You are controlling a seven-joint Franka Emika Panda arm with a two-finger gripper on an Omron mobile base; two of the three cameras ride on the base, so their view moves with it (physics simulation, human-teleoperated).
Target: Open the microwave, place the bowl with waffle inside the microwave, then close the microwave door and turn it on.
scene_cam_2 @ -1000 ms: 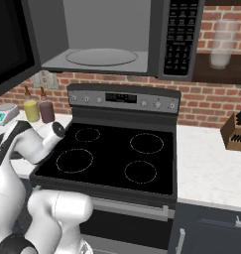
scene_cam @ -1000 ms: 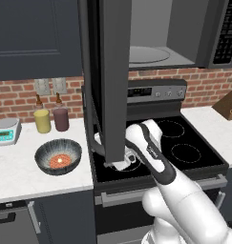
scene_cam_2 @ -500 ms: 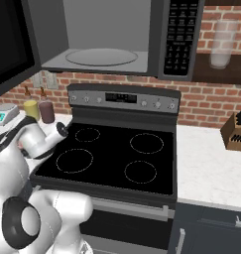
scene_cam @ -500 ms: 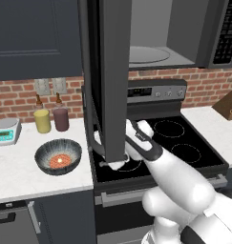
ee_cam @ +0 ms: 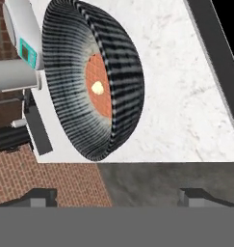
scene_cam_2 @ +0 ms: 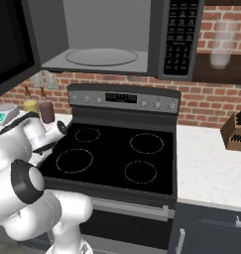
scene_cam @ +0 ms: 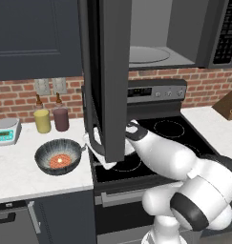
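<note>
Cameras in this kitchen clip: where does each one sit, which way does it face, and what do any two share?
Left base view: behind the arm's left, facing forward and down at the open microwave door, bowl with waffle on the counter; white arm rises lower right.
Right base view: behind the arm's right, facing the stove and open microwave; arm at lower left.
Hand view: on the hand, rolled sideways, facing the bowl; open end effector fingertips at bottom.
Shared: both base views show stove and microwave; left base and hand views share bowl and waffle.

A kitchen scale (scene_cam: pixel 5 131) stands on the white counter (scene_cam: pixel 22 174) beside a yellow jar (scene_cam: pixel 42 120) and a maroon jar (scene_cam: pixel 61 118); right of the black-topped stove (scene_cam_2: pixel 117 158) stands a knife block (scene_cam_2: pixel 236 131).
</note>
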